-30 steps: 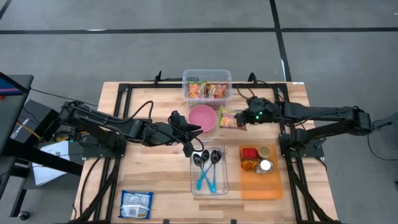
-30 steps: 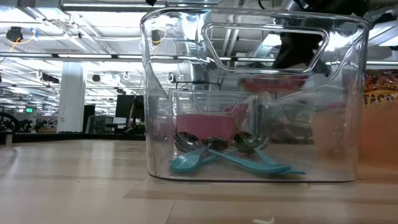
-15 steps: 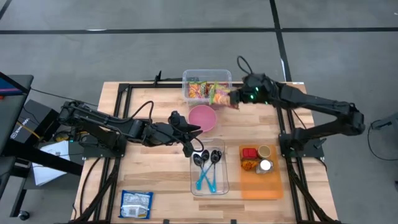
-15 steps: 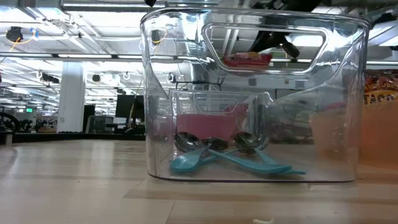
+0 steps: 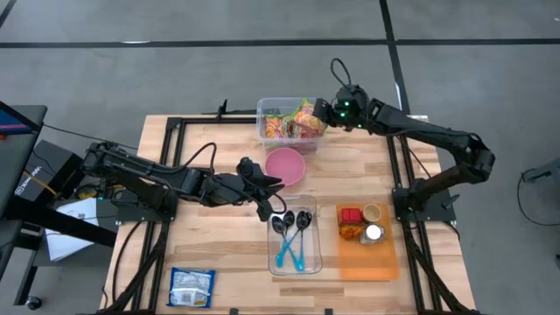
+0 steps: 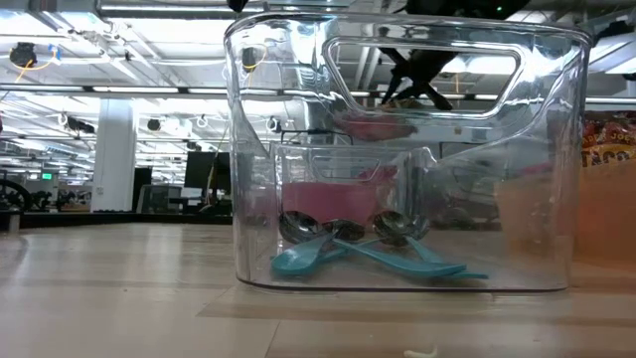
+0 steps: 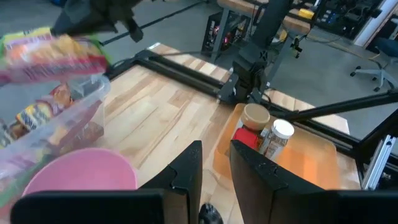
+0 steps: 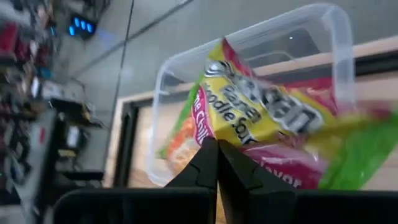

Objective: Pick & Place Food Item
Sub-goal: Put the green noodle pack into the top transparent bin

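You are at the placing step: your right gripper [image 5: 325, 115], clenched on the yellow-and-red noodle packet [image 8: 267, 124], holds it over the clear plastic bin [image 5: 262, 107] of snack packs, so next lower and release.

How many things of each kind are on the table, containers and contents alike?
Clear bins: 2 (packet bin, spoon bin)
Pink bowl: 1
Orange tray: 1
Spoons: 3
Items on the orange tray: 4
Loose packet at the table's front: 1
Noodle packet held over the packet bin: 1
Packets inside that bin: cannot count
Total: 13
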You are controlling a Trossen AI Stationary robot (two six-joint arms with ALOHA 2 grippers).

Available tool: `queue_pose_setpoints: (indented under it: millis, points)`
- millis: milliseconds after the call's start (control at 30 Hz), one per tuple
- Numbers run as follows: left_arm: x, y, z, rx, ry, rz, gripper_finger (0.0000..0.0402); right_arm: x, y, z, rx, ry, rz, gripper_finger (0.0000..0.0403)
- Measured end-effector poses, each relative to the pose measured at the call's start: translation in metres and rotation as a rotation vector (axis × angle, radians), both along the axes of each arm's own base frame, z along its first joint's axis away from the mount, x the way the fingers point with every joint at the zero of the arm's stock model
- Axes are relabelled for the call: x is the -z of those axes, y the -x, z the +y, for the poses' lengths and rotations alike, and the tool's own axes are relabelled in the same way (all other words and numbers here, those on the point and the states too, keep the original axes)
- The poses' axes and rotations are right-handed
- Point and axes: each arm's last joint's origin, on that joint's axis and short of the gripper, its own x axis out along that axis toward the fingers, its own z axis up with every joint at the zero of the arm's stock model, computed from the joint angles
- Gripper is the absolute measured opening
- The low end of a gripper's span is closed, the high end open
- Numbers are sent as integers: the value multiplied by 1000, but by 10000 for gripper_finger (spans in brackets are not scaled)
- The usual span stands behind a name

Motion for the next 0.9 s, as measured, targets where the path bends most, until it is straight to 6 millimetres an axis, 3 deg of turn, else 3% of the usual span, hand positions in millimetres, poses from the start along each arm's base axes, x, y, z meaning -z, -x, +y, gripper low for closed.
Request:
queue_pose_setpoints:
  millis: [233,400,600,900]
  points:
    - [7,9,-1,-43,32,81,76,0,-8,7,236,-48,-108,0]
    - [2,21,-3,-52,16,99,76,1,-10,12,362,-113,-181,0]
    - [-16,43,5,-94,30,55,76,10,-23,19,475,-168,-256,0]
    - [-48,86,19,-118,61,-43,76,43,-49,30,631,-238,-287,0]
